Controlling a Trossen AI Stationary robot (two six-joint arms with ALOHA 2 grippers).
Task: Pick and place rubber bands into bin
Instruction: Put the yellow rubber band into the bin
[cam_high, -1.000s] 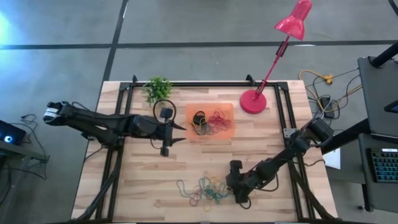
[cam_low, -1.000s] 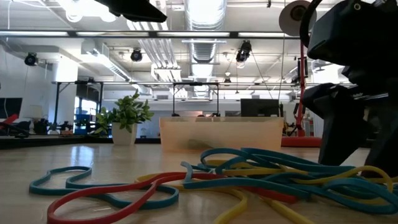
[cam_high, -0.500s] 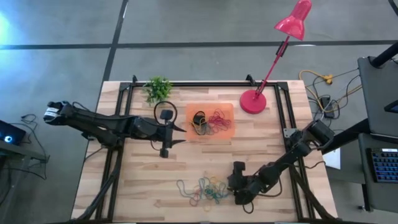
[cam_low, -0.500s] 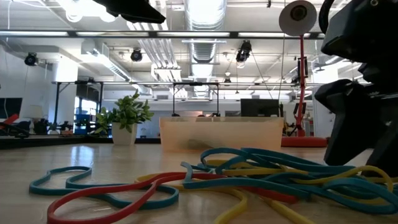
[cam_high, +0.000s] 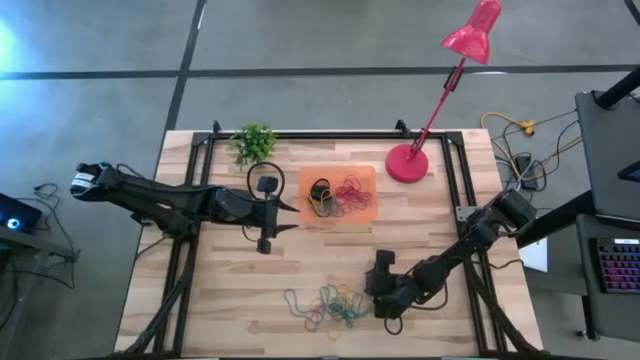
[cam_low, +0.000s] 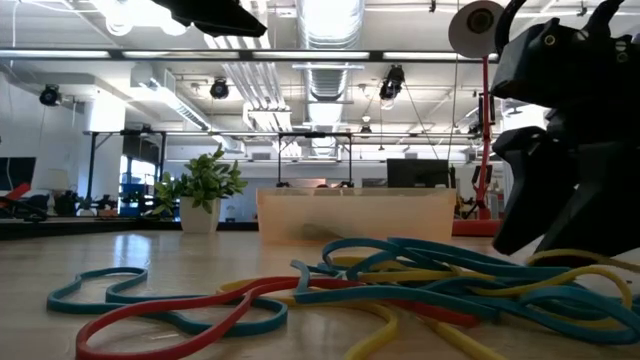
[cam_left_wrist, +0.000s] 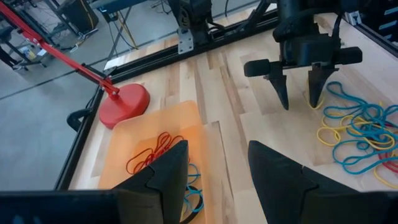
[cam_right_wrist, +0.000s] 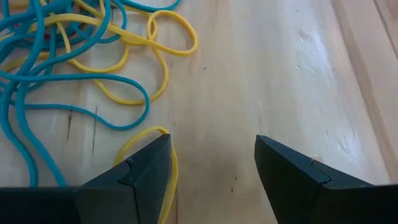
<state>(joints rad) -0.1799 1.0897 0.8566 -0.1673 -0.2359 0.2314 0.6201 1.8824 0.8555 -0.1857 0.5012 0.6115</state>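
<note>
Currently, the bin (cam_high: 338, 196) holds several rubber bands (cam_high: 336, 195), apparently red, black and blue. A loose pile (cam_high: 325, 305) remains on the table (cam_high: 220, 290), well short of the bin. The right gripper (cam_high: 382, 297) stands beside that pile, jaws spread and empty. The left gripper (cam_high: 266, 210) waits beside the bin, jaws released.

High view: you look straight down on the whole table (cam_high: 230, 290) from well above. Low view: you sit at table-top height, very near the loose rubber bands (cam_low: 330, 290), facing level toward the bin (cam_low: 355, 215) and the room behind. Left wrist view: you look down and across the table — bin and lamp base (cam_left_wrist: 124, 104) close. Right wrist view: you look steeply down, very near — the same loose bands.
</note>
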